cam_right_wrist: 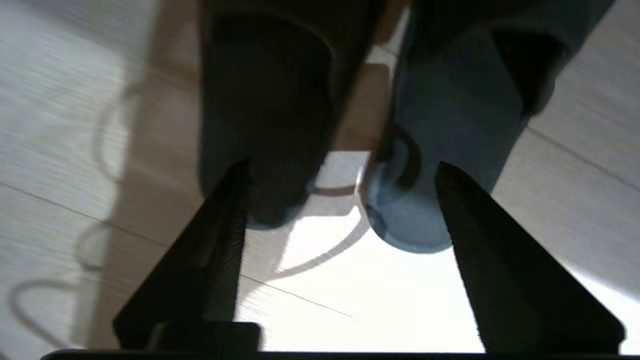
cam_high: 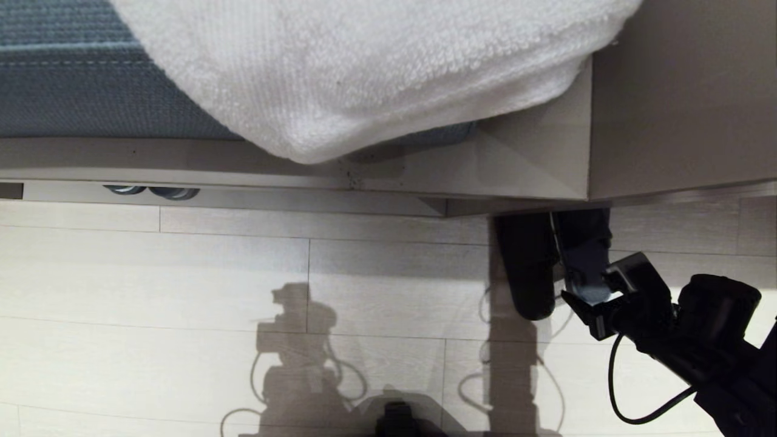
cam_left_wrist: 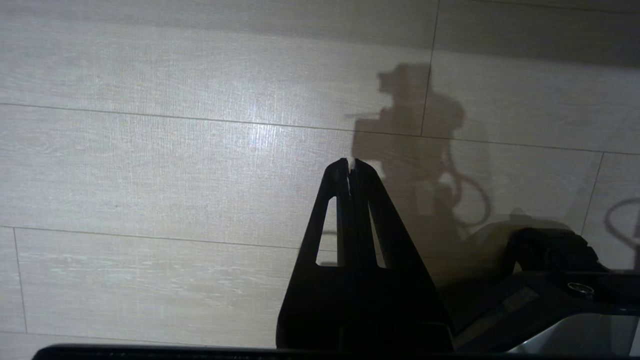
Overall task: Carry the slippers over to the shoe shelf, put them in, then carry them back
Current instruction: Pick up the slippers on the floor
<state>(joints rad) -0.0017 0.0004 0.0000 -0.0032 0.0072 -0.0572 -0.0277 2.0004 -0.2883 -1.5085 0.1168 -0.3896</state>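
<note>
The two dark navy slippers lie side by side on the pale floor at the right. Their toes are tucked under the front edge of the shoe shelf [cam_high: 303,200] and their heels stick out. One slipper [cam_high: 527,273] is in shadow. The heel of the other slipper [cam_high: 584,243] lies at my right gripper [cam_high: 586,292]. In the right wrist view this gripper [cam_right_wrist: 342,165] is open, its fingers straddling the heels of the shadowed slipper [cam_right_wrist: 270,110] and the sunlit blue one [cam_right_wrist: 440,130], gripping neither. My left gripper [cam_left_wrist: 350,162] hangs shut over bare floor.
Above the shelf a bench carries a blue cushion [cam_high: 73,73] and a white towel [cam_high: 364,67] hanging over its edge. Another dark pair of shoes [cam_high: 152,192] peeks out of the shelf further left. A beige panel [cam_high: 680,97] stands at the right.
</note>
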